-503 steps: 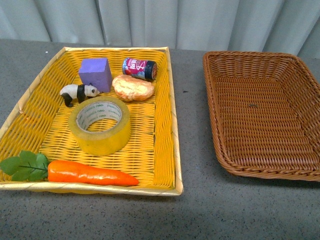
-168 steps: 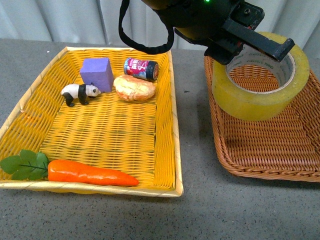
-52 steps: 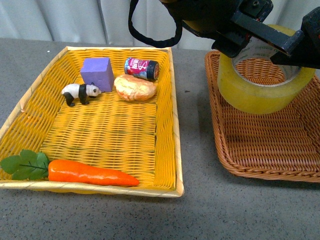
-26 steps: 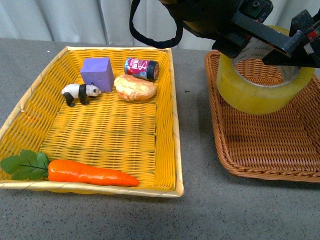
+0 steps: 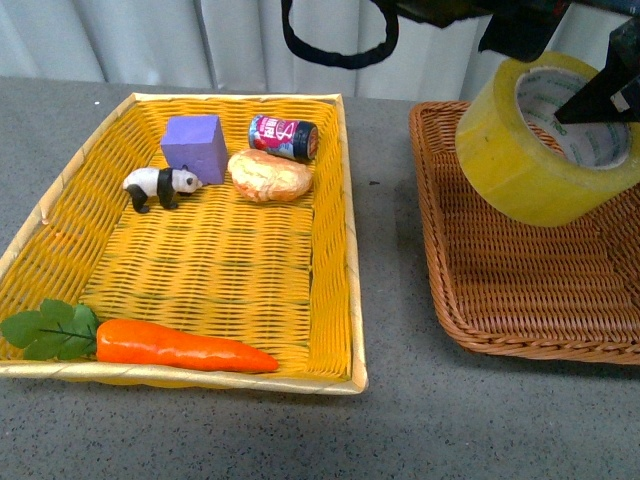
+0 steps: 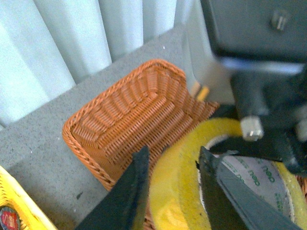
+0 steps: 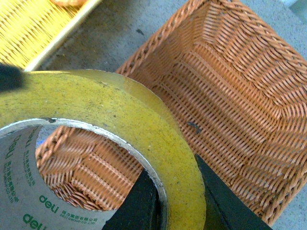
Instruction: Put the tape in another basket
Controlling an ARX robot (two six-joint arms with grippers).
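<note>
**Tape** (image 5: 530,150): wide roll, translucent yellowish film with a dusty, speckled outer face, on a white card core. "deli" is printed in green round the core; the smaller line beneath is not legible. Held in the air over the basket, tilted, with the core axis leaning up toward the robot's right and the open end facing up.

**Basket** (image 5: 430,250): brown woven wicker, rectangular, with sloped sides and a rounded rim. It sits on the worktop.

**Right claw** (image 7: 172,172): black fingers closed on the tape wall, one inside the core and one outside.

**Left claw** (image 6: 172,153): black fingers open and clear of the tape.

**Yellow tray** (image 5: 347,250): bright woven rectangle, beside the basket and apart from it. Contents:
- purple cube (image 5: 190,146), matte;
- toy panda (image 5: 158,186), beside the cube;
- small can (image 5: 282,137), lying on its side, red-and-dark label unreadable;
- bread roll (image 5: 267,175), crusty and golden;
- carrot (image 5: 180,347), glossy orange with green leaves, lying along the near edge.

**Worktop** (image 5: 400,430): grey and speckled.
</note>
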